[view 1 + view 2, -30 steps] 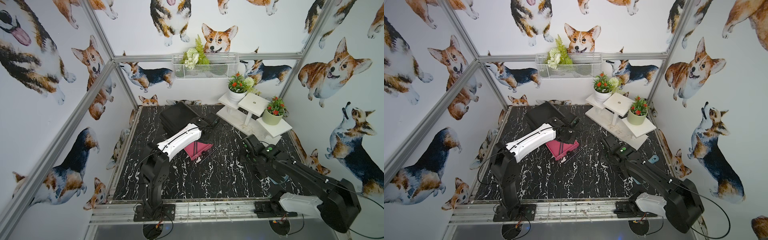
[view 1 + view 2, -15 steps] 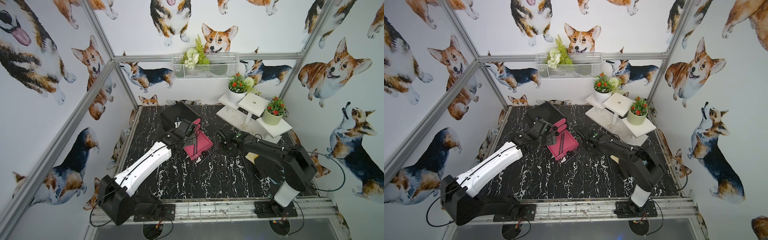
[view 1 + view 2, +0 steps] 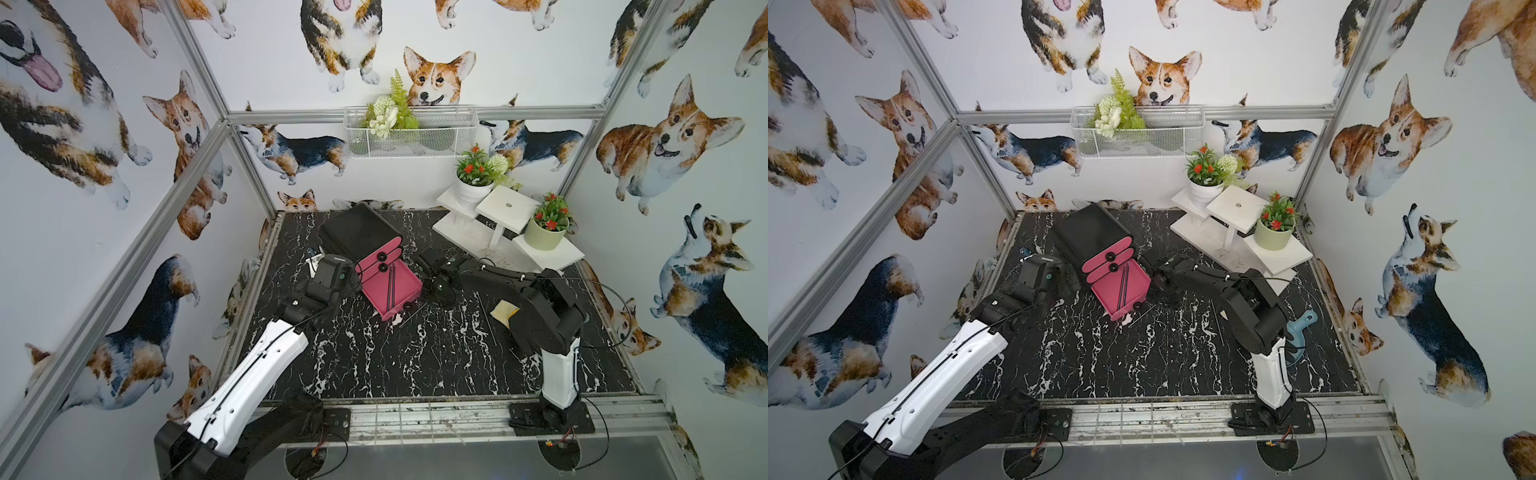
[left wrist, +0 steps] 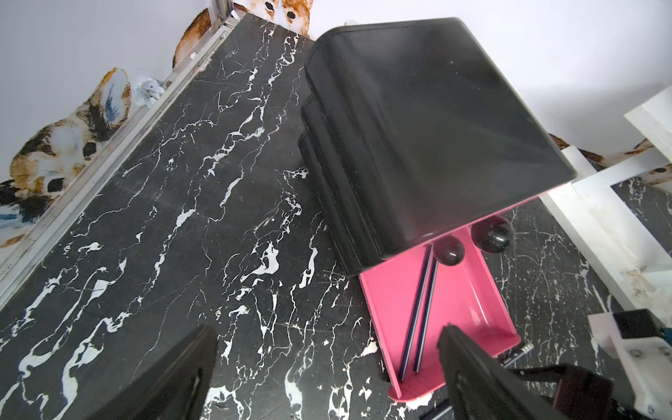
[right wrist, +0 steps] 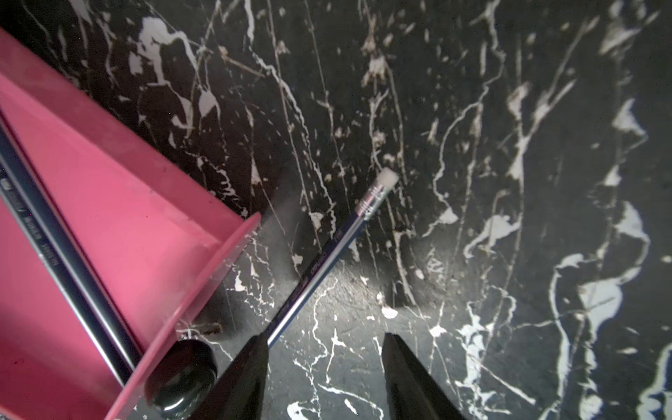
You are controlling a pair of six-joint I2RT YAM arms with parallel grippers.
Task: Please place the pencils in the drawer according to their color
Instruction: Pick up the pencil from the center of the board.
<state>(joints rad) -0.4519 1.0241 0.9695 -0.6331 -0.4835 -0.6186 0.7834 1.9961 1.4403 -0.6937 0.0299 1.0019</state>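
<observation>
Pencils [image 4: 416, 312], two dark-blue wooden ones, are lying in the pulled-out pink plastic drawer [image 4: 469, 298]; left gripper [image 4: 327, 329] is gaping wide, right gripper [image 5: 326, 336] half-spread, both gripping nothing.

Dark pencil [image 5: 327, 259] beside pink drawer [image 5: 127, 203], perhaps against parted claw [image 5: 324, 336].

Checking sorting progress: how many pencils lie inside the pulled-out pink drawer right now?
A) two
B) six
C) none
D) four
A: two dark pencils lie side by side in the open drawer, while a third pencil lies outside it, by its front.
</observation>
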